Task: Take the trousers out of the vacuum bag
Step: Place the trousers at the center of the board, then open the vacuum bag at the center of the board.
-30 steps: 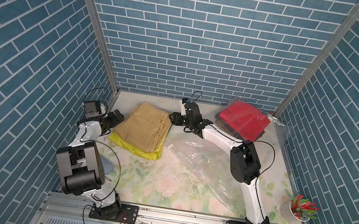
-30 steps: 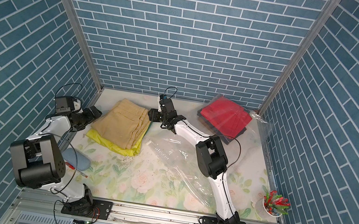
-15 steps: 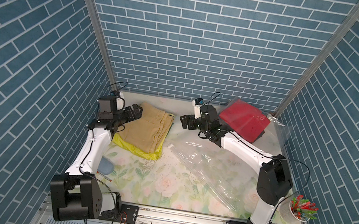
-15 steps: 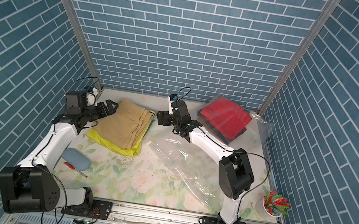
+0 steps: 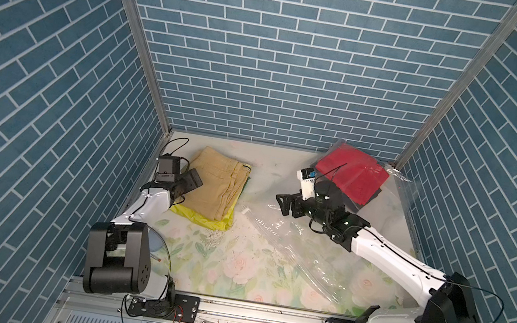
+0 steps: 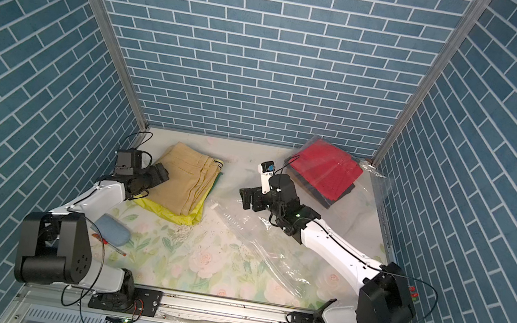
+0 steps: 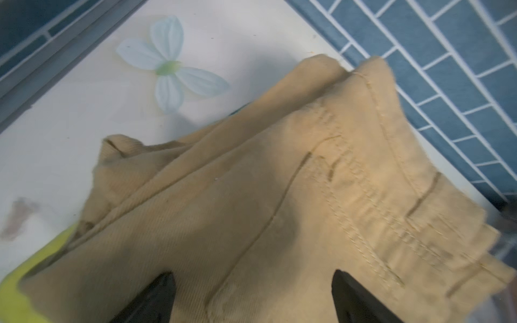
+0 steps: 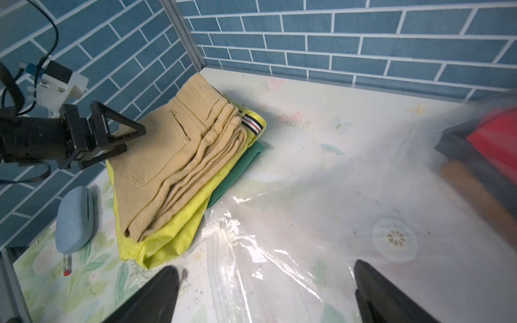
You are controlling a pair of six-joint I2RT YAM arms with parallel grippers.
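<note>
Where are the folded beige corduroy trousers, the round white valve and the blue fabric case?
folded beige corduroy trousers (image 5: 216, 184), top view, middle of the top fold.
round white valve (image 8: 394, 237), right wrist view, its centre hub.
blue fabric case (image 6: 112, 230), top view, its middle.

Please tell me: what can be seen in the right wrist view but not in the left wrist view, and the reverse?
Only the right wrist view shows the vacuum bag with its round valve, the red trousers, the green trousers, a blue case and the left gripper, jaws open. Only the left wrist view shows a pale flower print on the table. Both show the beige trousers lying on the yellow trousers.
</note>
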